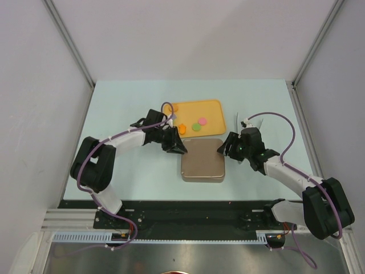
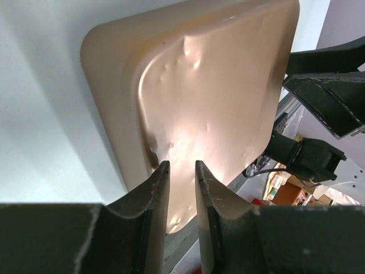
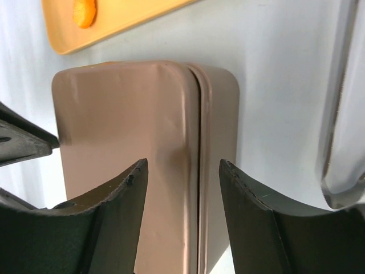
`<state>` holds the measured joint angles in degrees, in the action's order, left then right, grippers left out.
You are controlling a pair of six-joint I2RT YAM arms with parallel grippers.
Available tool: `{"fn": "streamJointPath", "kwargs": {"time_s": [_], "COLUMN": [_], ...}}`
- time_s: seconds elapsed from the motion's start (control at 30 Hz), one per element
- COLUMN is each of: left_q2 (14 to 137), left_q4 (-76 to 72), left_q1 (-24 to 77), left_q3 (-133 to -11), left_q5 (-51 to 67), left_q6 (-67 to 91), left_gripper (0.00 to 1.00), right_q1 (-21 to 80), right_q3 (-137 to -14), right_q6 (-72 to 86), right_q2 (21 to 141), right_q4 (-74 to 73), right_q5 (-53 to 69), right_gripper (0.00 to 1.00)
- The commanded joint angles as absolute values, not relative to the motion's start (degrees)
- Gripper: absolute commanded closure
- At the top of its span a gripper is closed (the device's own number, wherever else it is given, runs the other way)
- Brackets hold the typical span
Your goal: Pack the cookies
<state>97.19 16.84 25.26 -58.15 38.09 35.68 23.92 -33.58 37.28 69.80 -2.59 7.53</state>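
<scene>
Several cookies lie on the orange tray: a pink one, a green one and an orange flower shape. An orange cookie also shows on the tray in the right wrist view. In front of the tray sits a brown tin with its lid on. My left gripper hovers at the tin's far left corner, its fingers a narrow gap apart over the dented lid, with nothing between them. My right gripper is open at the far right corner, straddling the lid's edge.
A clear plastic piece lies on the table right of the tray, and its edge shows beside my right gripper. Side walls enclose the pale table, and a rail runs along the near edge.
</scene>
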Motion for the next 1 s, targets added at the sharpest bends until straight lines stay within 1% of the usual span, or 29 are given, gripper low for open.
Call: {"fn": "streamJointPath", "kwargs": {"time_s": [0.0,0.13,0.37,0.6,0.83,0.97], "left_q2": [96.68,96.86,97.56,98.17,98.61,99.05], "left_q4": [15.29,15.21,14.33,14.06,13.80,13.54], "left_q1": [25.49,25.58,26.54,27.24,28.12,28.65], "left_q3": [-61.00,-61.26,-61.17,-61.96,-62.93,-63.19], "left_q5": [38.76,38.76,38.85,38.85,38.94,38.85], "left_q6": [36.39,36.56,37.00,37.53,38.06,38.41], "left_gripper": [0.71,0.71,0.71,0.71,0.71,0.71], "right_q1": [23.29,23.20,23.55,23.82,23.73,23.55], "right_q3": [-33.66,-33.49,-32.17,-31.99,-31.38,-30.85], "right_q6": [36.30,36.38,38.32,38.76,40.34,41.04], "right_q2": [69.08,69.96,72.59,73.04,72.95,73.12], "right_q4": [-3.69,-2.90,3.25,5.27,7.91,9.31], "right_q5": [5.80,6.59,12.38,14.32,17.66,18.72], "right_gripper": [0.42,0.41,0.41,0.40,0.35,0.34]}}
